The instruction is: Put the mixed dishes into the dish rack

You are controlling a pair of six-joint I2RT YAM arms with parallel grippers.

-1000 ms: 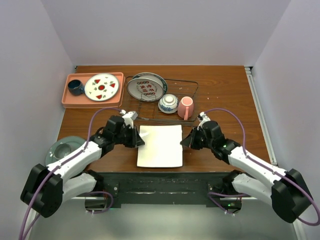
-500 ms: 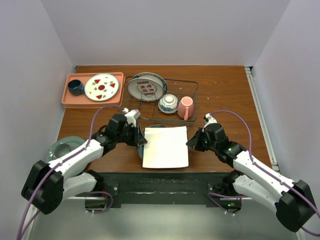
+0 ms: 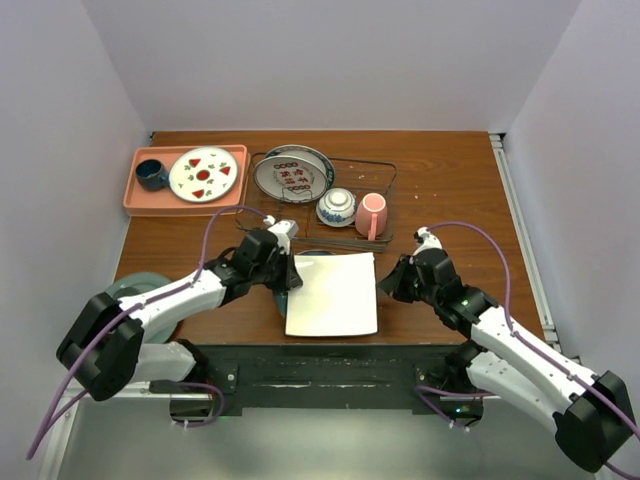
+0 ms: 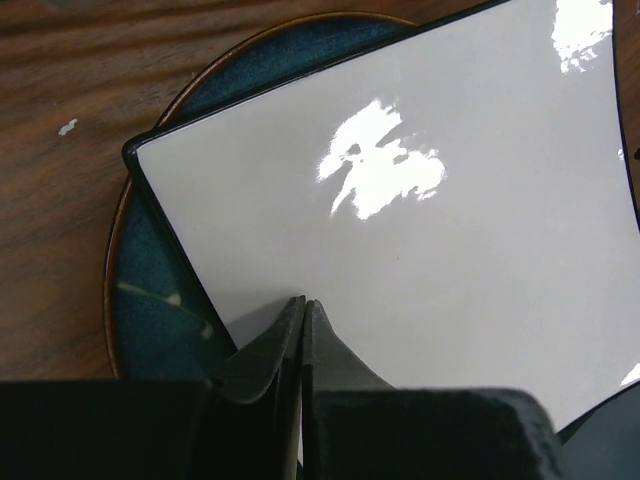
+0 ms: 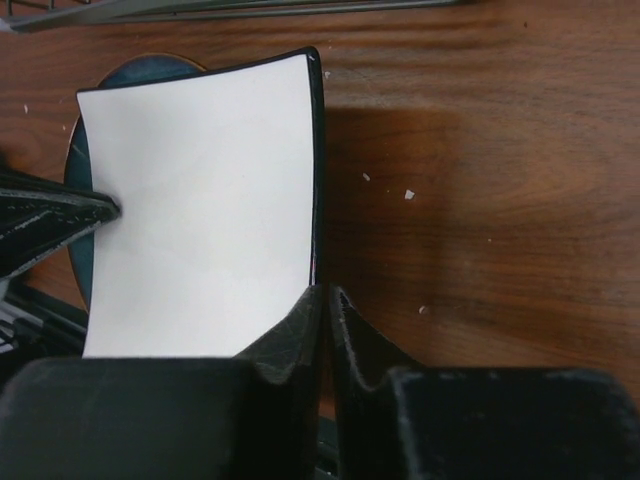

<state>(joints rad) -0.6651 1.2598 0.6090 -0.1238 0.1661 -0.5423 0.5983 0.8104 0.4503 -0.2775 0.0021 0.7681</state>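
Observation:
The white square plate [image 3: 335, 295] [image 4: 420, 250] [image 5: 200, 200] lies near the table's front edge, on top of a dark blue round plate [image 4: 150, 290] [image 5: 140, 70]. My left gripper [image 3: 292, 278] [image 4: 303, 300] is shut, its tips over the plate's left margin. My right gripper [image 3: 383, 283] [image 5: 326, 290] is shut to a thin slit, tips at the plate's right edge. The dish rack [image 3: 385, 175] holds the lettered-rim plate [image 3: 293, 173], the patterned bowl [image 3: 337, 206] and the pink mug [image 3: 372, 214]. The pale green plate [image 3: 133, 283] sits partly under my left arm.
A salmon-pink tray [image 3: 135, 195] at the back left carries a white plate with red marks [image 3: 202, 174] and a small dark blue cup [image 3: 151, 175]. Bare wooden table [image 3: 450, 190] lies to the right of the rack. Side walls close in on both sides.
The white square plate slid right, uncovering the dark blue plate's rim. My right gripper backed off to the right. My left gripper followed onto the plate's left margin and closed.

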